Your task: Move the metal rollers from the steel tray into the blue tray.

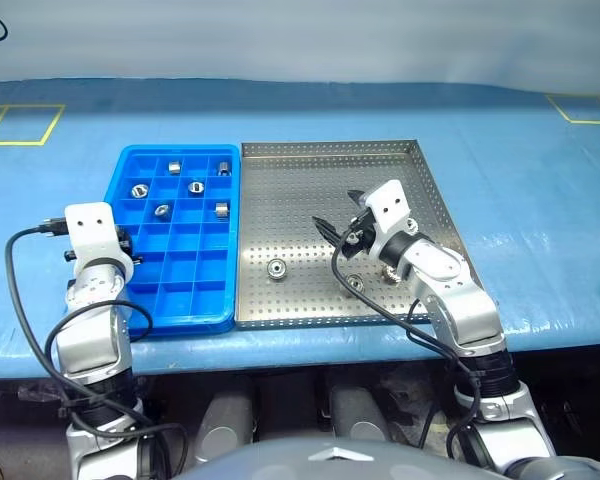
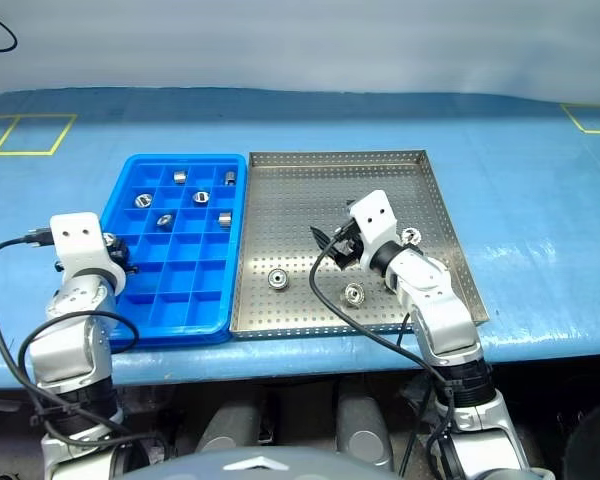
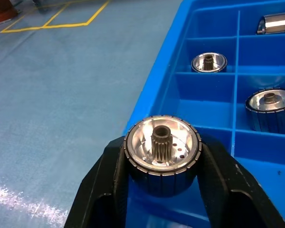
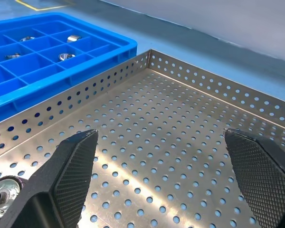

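The left gripper (image 3: 164, 190) is clamped on one metal roller (image 3: 161, 152), held with its hub and toothed bore facing up, so that its axis stands roughly upright; the fingers (image 3: 109, 190) press on its grooved rim from either side. The held roller hangs at the outer long edge of the blue tray (image 1: 120, 185), over the rim rather than clearly over a compartment, so the cells lie just inward from the fingers, toward the steel tray (image 1: 330, 160); the coming release appears to be imminent, right at that edge. Six rollers (image 1: 195, 186) already sit in compartments in the far half of the blue tray, while the near rows look empty and are the closer target. The compartment walls are the only evident obstruction. The right gripper (image 1: 340, 212) hovers over the middle of the steel tray with its jaws spread wide and holding nothing. Loose rollers remain on the perforated floor: one (image 1: 277, 268) near the front edge beside the blue tray, another (image 2: 354, 294) close under the right arm, and a third (image 2: 411, 236) just beside the right wrist.
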Available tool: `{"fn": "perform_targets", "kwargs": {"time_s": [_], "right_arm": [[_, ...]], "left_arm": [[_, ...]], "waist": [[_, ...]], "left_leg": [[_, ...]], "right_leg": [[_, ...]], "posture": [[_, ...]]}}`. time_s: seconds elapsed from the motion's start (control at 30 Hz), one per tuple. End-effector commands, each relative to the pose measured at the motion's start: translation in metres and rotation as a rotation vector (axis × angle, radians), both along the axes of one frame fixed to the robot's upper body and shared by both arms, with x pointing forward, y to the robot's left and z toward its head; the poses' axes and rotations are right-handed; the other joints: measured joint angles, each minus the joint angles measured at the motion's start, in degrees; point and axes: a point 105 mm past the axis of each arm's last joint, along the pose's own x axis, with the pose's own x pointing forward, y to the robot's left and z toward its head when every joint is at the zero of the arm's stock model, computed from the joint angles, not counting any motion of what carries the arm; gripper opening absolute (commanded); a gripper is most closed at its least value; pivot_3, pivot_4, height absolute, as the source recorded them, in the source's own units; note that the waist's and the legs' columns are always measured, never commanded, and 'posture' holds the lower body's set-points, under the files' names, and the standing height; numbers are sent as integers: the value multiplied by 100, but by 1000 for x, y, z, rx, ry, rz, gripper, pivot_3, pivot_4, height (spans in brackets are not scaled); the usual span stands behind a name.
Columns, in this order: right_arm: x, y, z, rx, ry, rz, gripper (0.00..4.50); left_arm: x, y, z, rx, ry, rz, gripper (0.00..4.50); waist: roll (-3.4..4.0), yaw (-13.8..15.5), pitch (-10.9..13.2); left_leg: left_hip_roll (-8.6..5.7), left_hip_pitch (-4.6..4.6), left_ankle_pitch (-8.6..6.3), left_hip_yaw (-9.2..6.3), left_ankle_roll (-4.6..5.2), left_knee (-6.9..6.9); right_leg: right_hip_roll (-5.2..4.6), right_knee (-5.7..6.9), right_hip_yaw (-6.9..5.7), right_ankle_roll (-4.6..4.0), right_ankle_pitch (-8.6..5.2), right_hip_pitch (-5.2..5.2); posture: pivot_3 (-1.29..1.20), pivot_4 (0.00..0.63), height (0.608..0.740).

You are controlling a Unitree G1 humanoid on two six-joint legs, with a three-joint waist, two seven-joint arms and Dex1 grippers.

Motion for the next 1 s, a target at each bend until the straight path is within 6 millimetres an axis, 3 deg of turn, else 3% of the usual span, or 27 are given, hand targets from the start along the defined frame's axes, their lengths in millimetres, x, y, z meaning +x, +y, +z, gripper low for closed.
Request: {"fn": "perform_targets", "kwargs": {"time_s": [0.03, 0.07, 0.33, 0.43, 0.5, 0.63, 0.77, 0.9, 1.0], "right_arm": [[-3, -2, 14, 12, -59, -7, 4500], [-3, -2, 14, 11, -59, -8, 4500], [-4, -4, 15, 12, -63, -17, 4500], [-5, -4, 16, 14, -64, -20, 4500], [-6, -4, 17, 21, -70, -19, 4500], [-7, -4, 23, 49, -92, -18, 4500], [-7, -9, 25, 38, -104, -41, 4500], [-8, -15, 23, 24, -102, -68, 4500], [-10, -19, 23, 19, -106, -86, 4500]], "left_arm": [[6, -4, 13, 26, -55, -33, 1738], [7, -6, 13, 19, -58, -46, 1738], [9, -5, 13, 40, -53, -18, 4247], [9, -8, 20, 42, -89, -34, 4247], [12, -19, 34, 17, -185, -92, 4247], [19, -59, 56, -26, -314, -313, 4247], [22, -124, 66, -113, -344, -647, 4247], [20, -167, 57, -120, -258, -869, 4247], [22, -178, 40, -70, -152, -921, 4247]], "waist": [[0, -3, 0], [0, -4, 0], [0, -35, 0], [0, -66, 0], [0, -80, 0], [-1, -80, 0], [-1, -82, 1], [0, -161, 0], [1, -250, 0]], "left_leg": [[0, 0, 0, 0, 0, 0], [0, 1, 0, 0, 0, 0], [0, 1, 0, 0, 0, 0], [0, 0, 0, 1, 0, 0], [0, 0, 0, 0, 0, 0], [0, -1, 0, 1, 0, 1], [-2, 0, -1, 4, 2, 1], [-3, 0, -2, 8, 4, 1], [0, 2, -2, 11, 4, 0]], "right_leg": [[0, 0, 0, 0, 0, 0], [0, 0, 0, 0, 0, 0], [0, 0, 0, 0, 0, 0], [0, 0, 0, 0, 0, 0], [-1, 0, 0, 0, 0, 0], [-5, 0, -1, -1, 0, 0], [-7, -1, 0, -1, 0, 2], [-4, -1, 2, 0, -1, 1], [2, -1, 6, 19, -13, 1]], "posture": [[-110, 150, 740], [-111, 150, 740], [-123, 150, 740], [-126, 150, 740], [-128, 150, 740], [-135, 150, 740], [-161, 150, 740], [-196, 150, 740], [-224, 150, 740]]}}
